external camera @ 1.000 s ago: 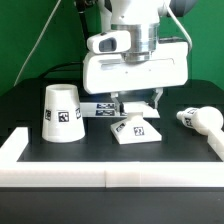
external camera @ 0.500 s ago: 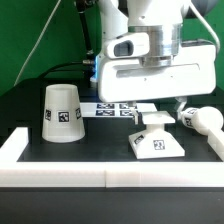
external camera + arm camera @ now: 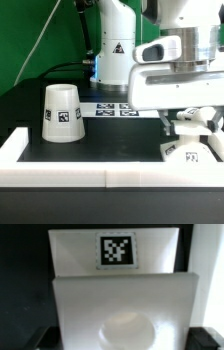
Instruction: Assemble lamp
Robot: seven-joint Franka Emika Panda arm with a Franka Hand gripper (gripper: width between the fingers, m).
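The pincer (image 3: 190, 128) is clamped on the lamp base (image 3: 191, 152), far over on the exterior view's right of the black surface (image 3: 110, 140). In the wrist view the flat square lamp base (image 3: 122, 297) fills the space between the two dark fingertips (image 3: 44, 339), which sit against its opposite side edges. A black-and-white tag (image 3: 116, 250) lies on the sloped foot beyond the plate's far edge, and a shallow round socket (image 3: 128, 331) shows in the plate.

In the exterior view the base shows a tag on the side turned to the camera. It lies close to the white rail (image 3: 70, 172) that borders the front of the surface; whether it touches the rail cannot be told. The arm's broad white wrist housing (image 3: 175, 85) hangs directly above the base and hides most of what is behind it.

The lamp shade (image 3: 61, 112) stands upright on the exterior view's left, open mouth up, with a tag on its wall, well apart from the base and the pincer. The marker board (image 3: 108, 106) lies flat between them, farther back, and its right end runs under the wrist housing
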